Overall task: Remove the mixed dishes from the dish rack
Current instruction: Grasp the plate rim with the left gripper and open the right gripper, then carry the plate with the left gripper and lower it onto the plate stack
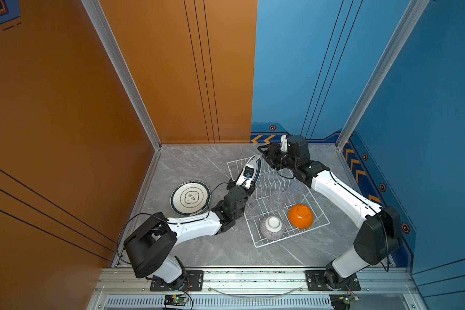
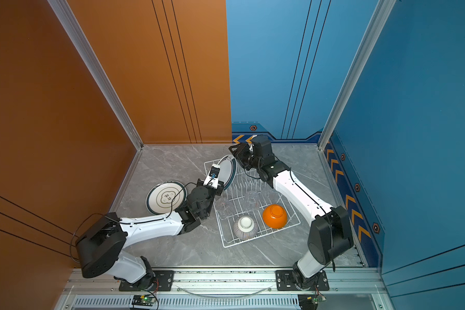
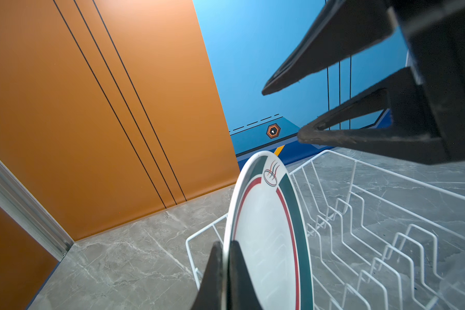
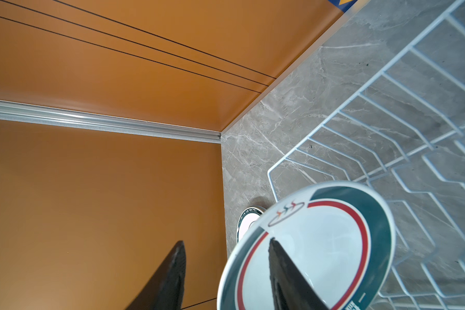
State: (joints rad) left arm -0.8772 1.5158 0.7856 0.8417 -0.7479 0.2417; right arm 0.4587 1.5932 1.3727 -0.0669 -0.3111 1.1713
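- The left jaws are closed tight on the rim of the watermelon-printed plate, one finger on each face; the left wrist view shows the pinch plainly.
- The right jaws stand partly open and hold nothing. They hover near the plate's upper rim, not touching it as far as I can tell.
- In a top view the plate stands on edge, tilted, at the far left corner of the dish rack. I cannot tell whether its lower edge is clear of the wires.
- I judge this step to be carrying the plate out with the left arm alone, so first I want the right arm backed away and upward, clear of the path.
- I would raise the plate along its own plane until it clears the prongs and the rack's flared wall, and only then swing left.
- A pinch on a thin, glossy rim lets the plate pivot, so I move slowly and avoid sudden wrist turns.
- The dark-ringed plate lies flat on the tabletop left of the rack; I aim for bare surface beside it, or stack gently on top.
- I lower the free edge first, then lay it flat before opening.
- The tumblers, orange bowl and striped bowl wait in the rack.
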